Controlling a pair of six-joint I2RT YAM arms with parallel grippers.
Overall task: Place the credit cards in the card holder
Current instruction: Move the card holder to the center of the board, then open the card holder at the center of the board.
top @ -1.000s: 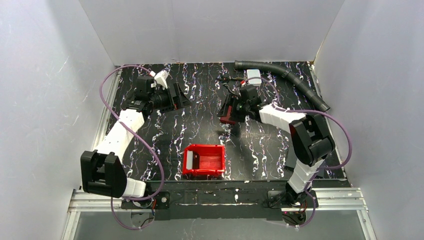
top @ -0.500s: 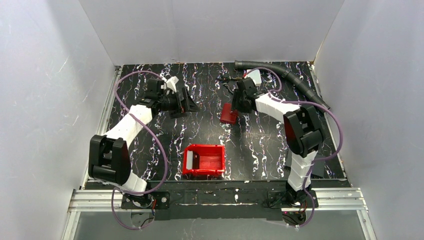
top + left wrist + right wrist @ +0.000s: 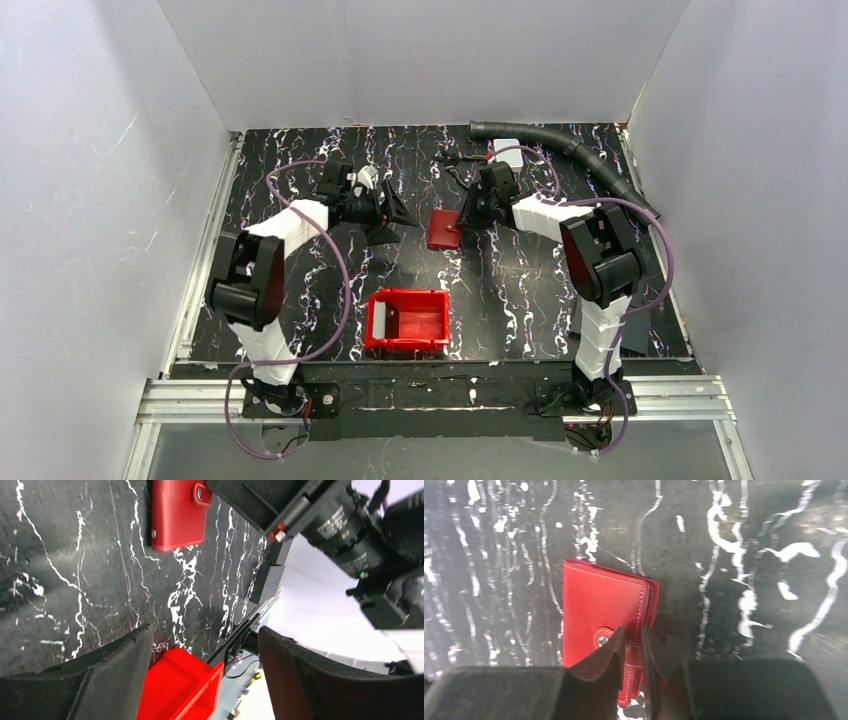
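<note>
The card holder (image 3: pixel 441 228) is a dark red folded wallet lying flat on the black marbled table, its snap strap toward my right gripper (image 3: pixel 461 226). In the right wrist view the jaws are pinched narrow round the strap edge of the card holder (image 3: pixel 599 602), next to the round snap, right gripper (image 3: pixel 633 640). My left gripper (image 3: pixel 393 214) stands open just left of the wallet, with nothing between its fingers. The left wrist view shows the card holder (image 3: pixel 177 512) ahead of the left gripper (image 3: pixel 202 672). A pale flat piece (image 3: pixel 379 321), perhaps a credit card, leans inside the bin.
A bright red plastic bin (image 3: pixel 408 345) sits near the front middle, also in the left wrist view as the bin (image 3: pixel 180 690). A black corrugated hose (image 3: pixel 570 150) curves along the back right. A white block (image 3: pixel 508 147) shows behind the right arm.
My left arm has swung right toward the wallet, its jaws narrowing a little. The right jaws have closed round the strap, and the wallet now lies flatter and further left.
</note>
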